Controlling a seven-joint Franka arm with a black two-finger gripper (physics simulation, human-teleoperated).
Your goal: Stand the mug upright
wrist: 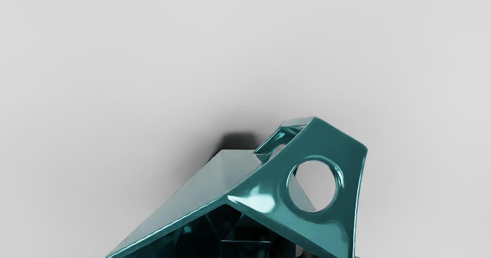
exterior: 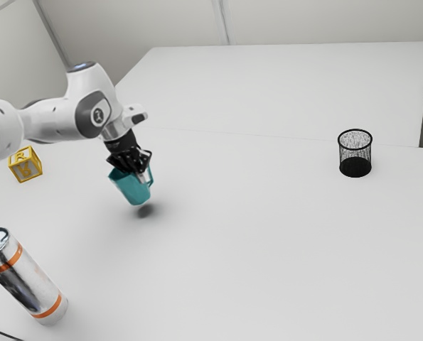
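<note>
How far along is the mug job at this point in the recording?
Already done: the mug is lifted, its shadow lying apart beneath it on the table. In hand: the gripper holds it near the rim, base downward but tilted. Left: apparently levelling it, setting it down and letting go.

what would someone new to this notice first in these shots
The teal mug, held tilted by the tool above its shadow on the table, catches the eye first. Next come the silver can with orange bands at the exterior view's lower left and the black mesh cup toward its right.
</note>
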